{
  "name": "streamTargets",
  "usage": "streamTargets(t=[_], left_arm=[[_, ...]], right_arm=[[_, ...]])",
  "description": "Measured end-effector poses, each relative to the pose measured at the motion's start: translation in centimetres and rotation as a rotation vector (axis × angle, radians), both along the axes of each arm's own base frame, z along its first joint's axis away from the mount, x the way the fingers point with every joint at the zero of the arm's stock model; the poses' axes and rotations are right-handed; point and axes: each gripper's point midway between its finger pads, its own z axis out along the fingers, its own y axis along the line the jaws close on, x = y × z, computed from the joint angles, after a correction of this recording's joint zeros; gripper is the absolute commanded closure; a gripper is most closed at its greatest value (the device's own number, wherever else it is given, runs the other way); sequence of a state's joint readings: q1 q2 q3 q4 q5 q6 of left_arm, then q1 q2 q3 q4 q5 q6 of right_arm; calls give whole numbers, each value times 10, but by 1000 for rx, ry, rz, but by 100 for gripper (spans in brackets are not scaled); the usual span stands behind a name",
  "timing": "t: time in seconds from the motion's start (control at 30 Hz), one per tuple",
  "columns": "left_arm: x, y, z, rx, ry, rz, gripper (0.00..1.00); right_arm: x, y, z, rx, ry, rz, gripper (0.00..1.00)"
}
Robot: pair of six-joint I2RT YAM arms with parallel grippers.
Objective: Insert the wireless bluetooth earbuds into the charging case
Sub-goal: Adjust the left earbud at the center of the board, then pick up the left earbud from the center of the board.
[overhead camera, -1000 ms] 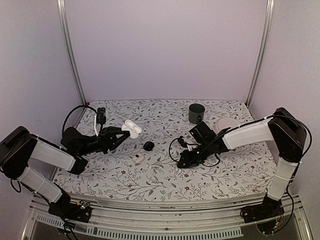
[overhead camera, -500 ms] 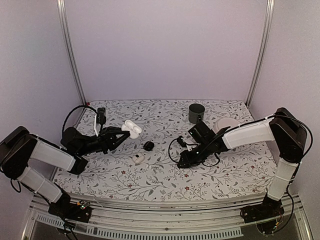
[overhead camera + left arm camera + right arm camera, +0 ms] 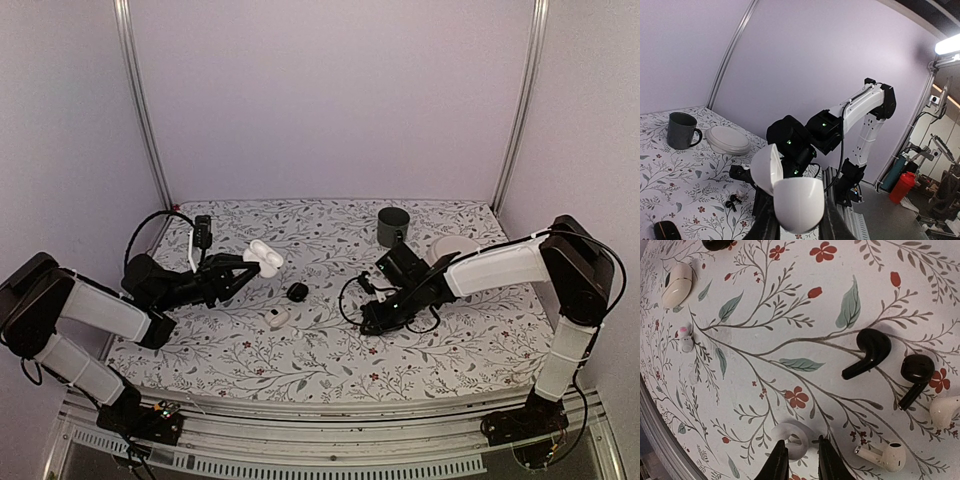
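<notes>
- Right fingers (image 3: 799,462) had crept a little toward the far edge, narrowly parted astride a white ring-shaped bit (image 3: 790,439); grip unclear
- Black earbuds (image 3: 867,354) and white earbuds (image 3: 887,456) lay right of the counter's (image 3: 300,350) middle
- Left fingers (image 3: 799,227) clamped the open charging case (image 3: 799,202)

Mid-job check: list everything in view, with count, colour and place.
Egg-shaped white plastic charging case: 1, white, lid open, held aloft.
Stemmed black plastic earbuds: 2, black, right of centre.
Stemmed white plastic earbuds: 2, white, beside the black pair.
Small white ring-shaped piece: 1, white, by the right gripper.
Round black case: 1, black, mid-table.
Closed cream pebble-shaped case: 1, cream, near the black case.
Dark grey mug: 1, grey, far side.
Round white plate: 1, white, beside the mug.
Left gripper: 1, black, shut on the charging case.
Right gripper: 1, black, down near the earbuds.
</notes>
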State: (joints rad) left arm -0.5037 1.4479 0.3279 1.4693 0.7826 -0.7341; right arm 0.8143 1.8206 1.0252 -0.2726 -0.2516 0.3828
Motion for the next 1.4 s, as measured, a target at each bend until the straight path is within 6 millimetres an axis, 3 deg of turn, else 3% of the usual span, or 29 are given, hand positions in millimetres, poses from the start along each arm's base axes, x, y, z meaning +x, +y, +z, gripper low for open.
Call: streamTargets(t=[0.4,0.77,1.4], left_arm=[[-1,0,0,2,0,-4,100],[-2,-1,-1,7,3,-14,100],[-2,-1,-2,10,7,-15,100]], right_arm=[[-6,10,2,-29,-28,28,74],[-2,4,0,-64,-45,3,69],[0,2,2,-68,-52,-19,70]])
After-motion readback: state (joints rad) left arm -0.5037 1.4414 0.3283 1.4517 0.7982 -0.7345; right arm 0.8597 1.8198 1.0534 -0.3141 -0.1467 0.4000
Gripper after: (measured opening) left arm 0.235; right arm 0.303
